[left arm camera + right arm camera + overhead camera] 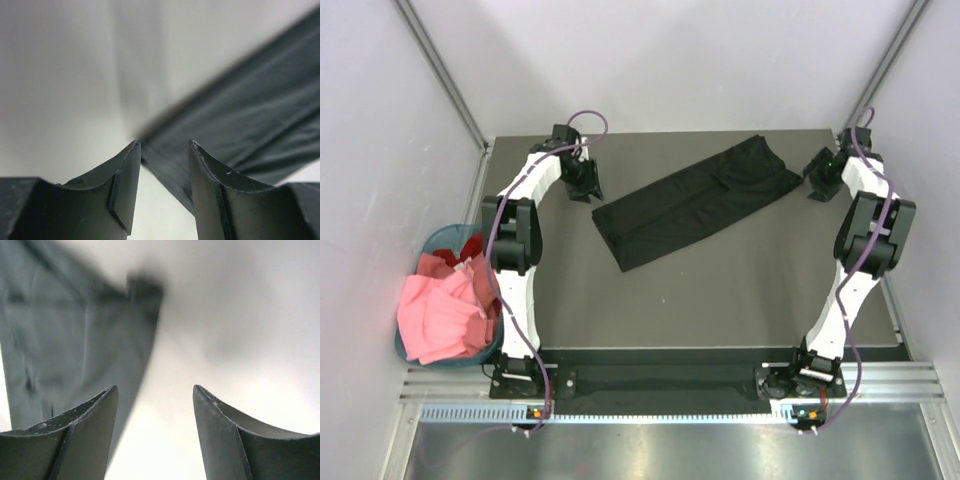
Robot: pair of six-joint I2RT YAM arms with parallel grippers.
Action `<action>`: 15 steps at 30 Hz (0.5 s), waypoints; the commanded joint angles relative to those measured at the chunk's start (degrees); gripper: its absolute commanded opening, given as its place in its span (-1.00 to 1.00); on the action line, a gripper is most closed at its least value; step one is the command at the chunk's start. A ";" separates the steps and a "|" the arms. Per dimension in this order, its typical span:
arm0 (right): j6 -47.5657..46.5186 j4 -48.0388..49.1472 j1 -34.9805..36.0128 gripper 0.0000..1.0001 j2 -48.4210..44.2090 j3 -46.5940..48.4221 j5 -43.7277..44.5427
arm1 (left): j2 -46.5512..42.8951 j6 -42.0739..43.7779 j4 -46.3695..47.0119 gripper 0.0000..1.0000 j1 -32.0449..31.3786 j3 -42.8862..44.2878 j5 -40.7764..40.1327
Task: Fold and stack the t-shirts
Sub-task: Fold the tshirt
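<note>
One black t-shirt (pixel 695 200) folded into long diagonal strip, left claw (pixel 164 145) spread, right claw (pixel 155 387) spread

The left arm (pixel 517 300) and the right arm (pixel 840 300) are the same build: slim white links joined by bulky black joint housings (pixel 510 235) with rounded shells. A thin purple cable (pixel 588 113) runs along each arm, arching free in a loop near the wrist and trailing down past the black bases (pixel 520 372). The left gripper (pixel 164 145) and the right gripper (pixel 156 388) look black in the overhead view. Close up, their fingers (pixel 125 185) are dark grey, matt blades, thick at the root and curving to a thin pointed tip, with pale nicks and scuffs speckling the edges.
</note>
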 commanded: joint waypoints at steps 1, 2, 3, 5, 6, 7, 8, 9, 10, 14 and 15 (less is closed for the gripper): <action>-3.01 -2.75 -0.30 0.24 -13.01 -8.27 -1.61 | 2.37 5.26 2.63 -0.05 0.34 3.97 2.24; -2.40 -1.35 0.57 0.25 -16.95 -11.25 -2.84 | 2.81 6.05 2.80 -0.05 0.34 4.15 2.68; -2.14 -0.29 1.28 0.25 -18.81 -17.64 -5.89 | 3.25 7.02 2.81 -0.05 0.52 4.24 3.12; -0.65 3.21 4.34 0.25 -23.90 -24.00 -8.46 | 4.66 6.68 2.81 -0.05 1.40 4.24 5.13; -0.12 4.54 5.49 0.25 -25.41 -29.86 -10.73 | 5.01 6.24 2.72 -0.05 1.66 3.80 5.93; 0.32 5.69 6.64 0.25 -26.73 -32.53 -11.63 | 5.36 6.32 2.81 -0.05 2.01 3.54 6.72; 1.54 6.65 8.65 0.25 -29.18 -34.90 -12.42 | 5.28 6.32 2.89 -0.05 2.01 3.10 7.25; 2.17 8.32 9.71 0.25 -30.16 -38.58 -13.73 | 5.19 5.97 3.07 -0.05 2.10 1.88 7.34; 2.52 8.86 10.68 0.25 -30.87 -39.75 -14.53 | 4.75 5.88 3.51 -0.05 2.19 1.00 7.78; 4.27 8.95 17.96 0.24 -33.50 -42.57 -16.03 | 3.26 4.65 4.48 -0.08 2.19 -3.40 7.87; 4.80 9.47 19.29 0.24 -33.86 -43.53 -16.21 | 2.73 4.39 4.82 -0.11 2.19 -5.41 8.31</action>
